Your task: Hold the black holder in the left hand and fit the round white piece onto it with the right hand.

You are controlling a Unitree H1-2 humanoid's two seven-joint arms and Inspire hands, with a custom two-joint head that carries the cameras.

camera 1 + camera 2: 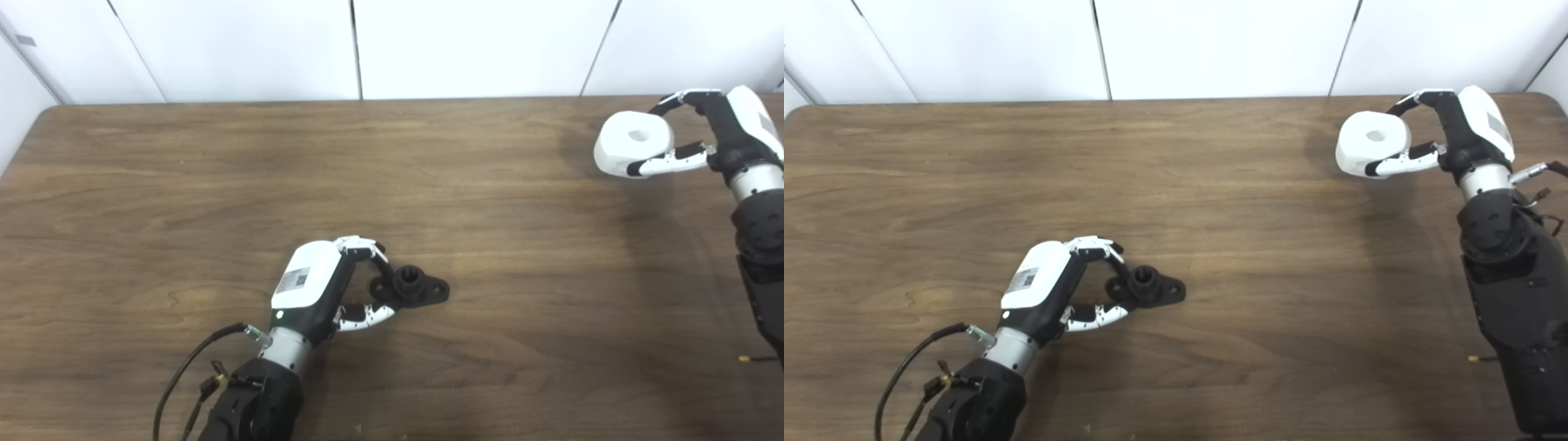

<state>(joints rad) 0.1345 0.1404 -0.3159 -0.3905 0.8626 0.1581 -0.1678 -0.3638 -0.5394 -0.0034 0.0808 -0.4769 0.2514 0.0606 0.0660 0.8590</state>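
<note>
My left hand point(334, 285) pinches the black holder point(411, 286) steady on the near worktop point(184, 184). My right hand point(704, 138) holds the round white piece point(631, 144) far right, ready to bring over.

Brown wooden table point(184, 184); black holder point(411, 286) on it

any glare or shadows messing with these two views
Left eye view: the round white piece in the right hand is nearly blown out, with a soft shadow below on the table. Right eye view: the black holder at the left hand shows little detail.
</note>
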